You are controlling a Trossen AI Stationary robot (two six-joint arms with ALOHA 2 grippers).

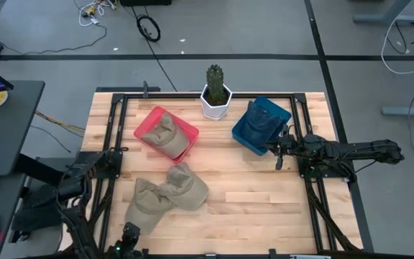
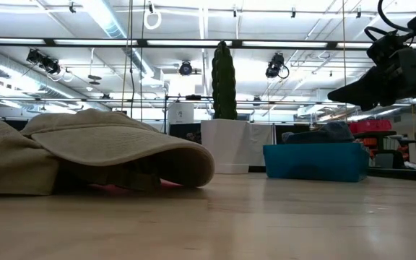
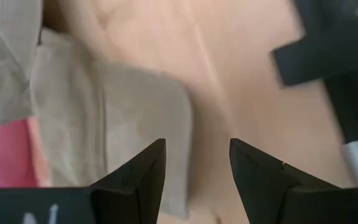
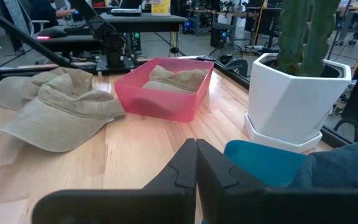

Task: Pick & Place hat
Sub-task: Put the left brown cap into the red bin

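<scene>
Two tan caps (image 1: 167,194) lie overlapping on the wooden table, near its front left; the low view shows one brim (image 2: 121,148) resting on the wood. A third tan cap sits in the pink bin (image 1: 166,133), and a blue cap lies in the blue bin (image 1: 261,126). My left gripper (image 3: 194,162) is open at the table's near edge (image 1: 129,232), its fingers standing over tan cloth (image 3: 104,124) without visibly touching it. My right gripper (image 4: 196,158) is shut and raised beside the blue bin's near-right side (image 1: 279,152).
A white pot with a cactus (image 1: 216,97) stands at the far edge between the two bins. Dark frame rails (image 1: 113,155) run along the table's left and right sides. Bare wood (image 1: 257,191) lies right of the tan caps.
</scene>
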